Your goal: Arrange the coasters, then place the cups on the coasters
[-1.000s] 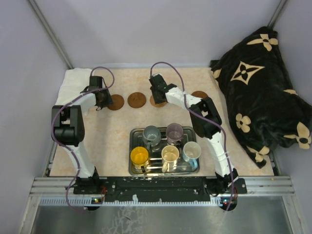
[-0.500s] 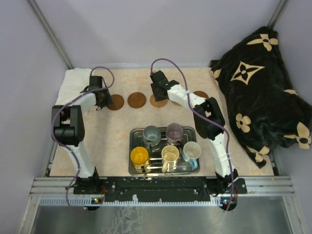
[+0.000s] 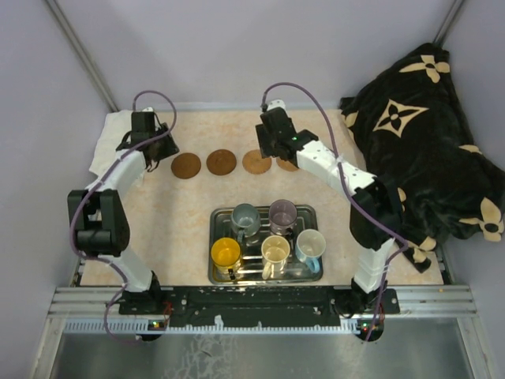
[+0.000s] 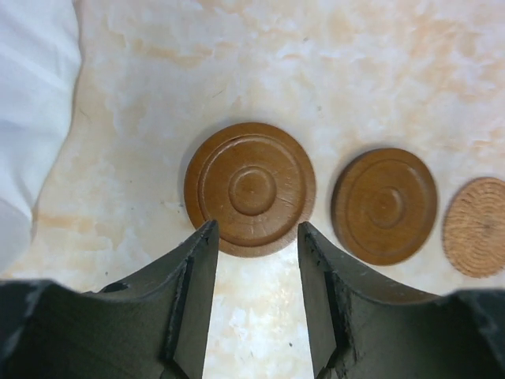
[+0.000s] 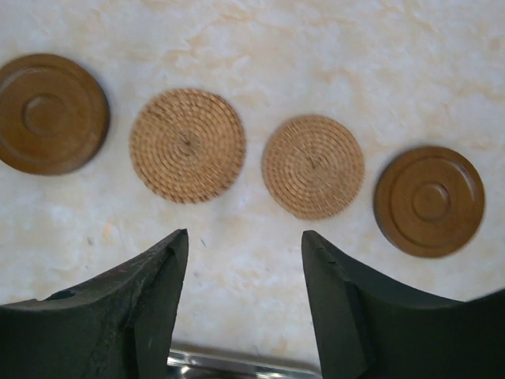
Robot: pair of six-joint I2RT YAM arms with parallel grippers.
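Coasters lie in a row across the far half of the table. The right wrist view shows a dark wooden coaster (image 5: 51,113), two woven ones (image 5: 188,145) (image 5: 313,166) and another dark one (image 5: 430,200). The left wrist view shows the leftmost dark coaster (image 4: 251,189) just beyond my left gripper (image 4: 254,237), which is open and empty. My right gripper (image 5: 245,237) is also open and empty, hanging short of the woven pair. The cups stand on the tray: grey (image 3: 245,215), purple (image 3: 282,213), orange-yellow (image 3: 226,253), cream (image 3: 275,249), light blue (image 3: 311,245).
The ridged metal tray (image 3: 217,217) sits near the front centre of the table, and its rim (image 5: 237,365) shows under the right gripper. A white cloth (image 3: 110,134) lies at the back left. A black flower-patterned blanket (image 3: 426,134) fills the right side.
Both grippers have opened wider and drawn back from the coaster row. The left arm moved toward the back left and the right arm swung right and back.
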